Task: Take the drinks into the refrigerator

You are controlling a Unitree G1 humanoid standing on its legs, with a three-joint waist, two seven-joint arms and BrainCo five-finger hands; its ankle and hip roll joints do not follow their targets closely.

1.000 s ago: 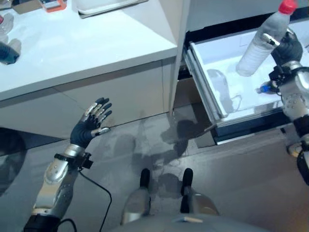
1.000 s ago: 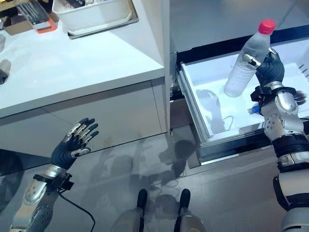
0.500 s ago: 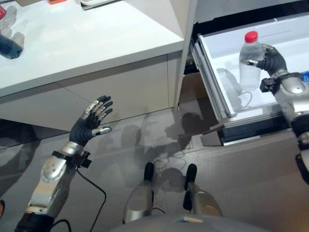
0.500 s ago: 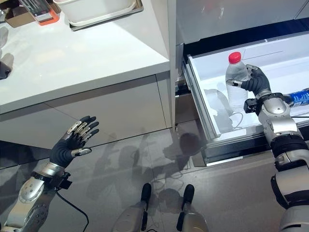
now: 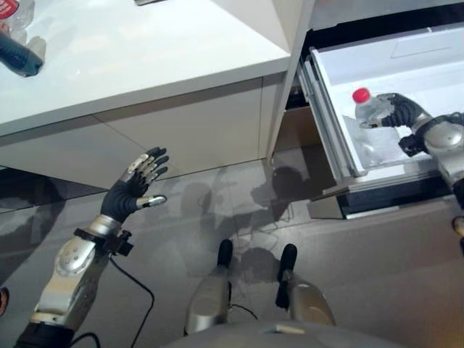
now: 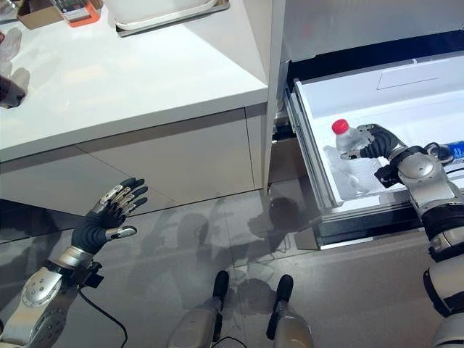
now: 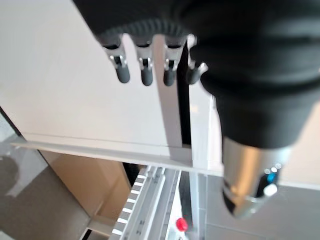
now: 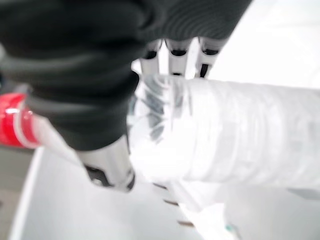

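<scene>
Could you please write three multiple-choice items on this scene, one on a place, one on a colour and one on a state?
1. Where is the water bottle?
A. on the white counter
B. in the open fridge drawer
C. on the floor

2. What colour is the bottle's cap?
A. red
B. green
C. white

3. How is the left hand?
A. shut on a can
B. pressing the counter
C. open, holding nothing

Answers: 1 B, the right hand holds it inside the drawer; 2 A, the cap is red; 3 C, its fingers are spread in the air above the floor.

Bright, even light; soft floor shadows; right wrist view seemingly motion-blurred.
</scene>
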